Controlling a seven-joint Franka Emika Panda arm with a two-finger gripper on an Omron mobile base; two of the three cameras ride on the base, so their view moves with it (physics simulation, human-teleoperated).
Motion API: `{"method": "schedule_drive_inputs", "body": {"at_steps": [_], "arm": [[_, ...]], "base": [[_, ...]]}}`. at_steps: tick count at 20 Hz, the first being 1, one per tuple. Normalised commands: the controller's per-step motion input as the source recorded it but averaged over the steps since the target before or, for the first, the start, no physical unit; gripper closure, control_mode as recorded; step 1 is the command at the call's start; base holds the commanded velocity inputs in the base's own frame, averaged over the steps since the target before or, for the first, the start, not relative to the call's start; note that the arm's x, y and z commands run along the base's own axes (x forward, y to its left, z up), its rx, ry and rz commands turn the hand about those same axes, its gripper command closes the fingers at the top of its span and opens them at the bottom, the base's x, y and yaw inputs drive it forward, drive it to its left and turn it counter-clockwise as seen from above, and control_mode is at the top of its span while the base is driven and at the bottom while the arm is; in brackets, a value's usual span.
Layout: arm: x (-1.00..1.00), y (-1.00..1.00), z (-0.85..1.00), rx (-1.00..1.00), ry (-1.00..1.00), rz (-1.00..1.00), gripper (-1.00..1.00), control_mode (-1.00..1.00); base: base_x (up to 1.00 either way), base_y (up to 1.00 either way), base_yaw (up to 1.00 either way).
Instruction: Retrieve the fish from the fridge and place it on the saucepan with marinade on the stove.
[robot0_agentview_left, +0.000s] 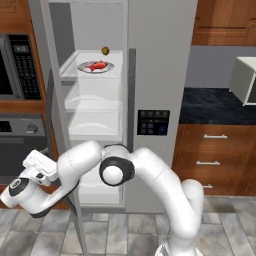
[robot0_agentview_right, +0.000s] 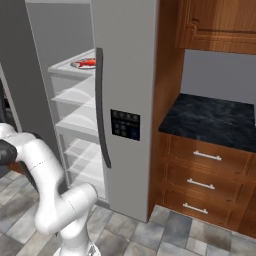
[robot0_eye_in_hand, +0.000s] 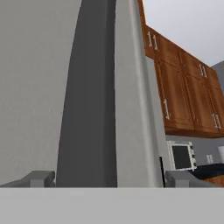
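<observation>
The fridge (robot0_agentview_left: 160, 75) stands with its left door (robot0_agentview_left: 56, 125) swung open and white shelves showing. A small red-orange fish (robot0_agentview_left: 99, 65) lies on a grey plate (robot0_agentview_left: 86, 67) on the upper shelf, and the fish (robot0_agentview_right: 88, 62) also peeks past the shut door in the right base view. My gripper (robot0_agentview_left: 44, 161) is low at the open door's edge, far below the fish. In the hand view the gripper (robot0_eye_in_hand: 109, 179) is open, its fingertips (robot0_eye_in_hand: 41, 178) wide apart with the door's dark handle (robot0_eye_in_hand: 87, 109) between them, untouched. The saucepan, marinade and stove are out of view.
A small green-red fruit (robot0_agentview_left: 105, 50) sits behind the plate. A built-in microwave (robot0_agentview_left: 15, 65) and oven (robot0_agentview_left: 20, 135) are just left of the open door. To the right lie a dark counter (robot0_agentview_left: 215, 105) over wooden drawers (robot0_agentview_left: 215, 160), with a white box (robot0_agentview_left: 245, 80) on it.
</observation>
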Motion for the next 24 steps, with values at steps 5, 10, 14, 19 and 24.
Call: {"method": "schedule_drive_inputs", "body": {"at_steps": [5,10,14,19,24], "arm": [[-0.98,0.05,0.31,0.00,-0.21,0.03,-1.00,-1.00],[-0.52,0.45,0.02,0.00,-0.07,0.14,-1.00,-1.00],[-0.01,0.60,-0.21,0.06,0.09,0.16,-1.00,-1.00],[0.15,0.41,-0.33,0.12,0.31,0.05,-1.00,-1.00],[-0.81,0.11,0.14,0.05,0.01,0.08,-1.00,-1.00]], "base": [[0.00,0.00,0.00],[0.00,0.00,0.00],[0.00,0.00,0.00],[0.00,0.00,0.00],[0.00,0.00,0.00]]}}
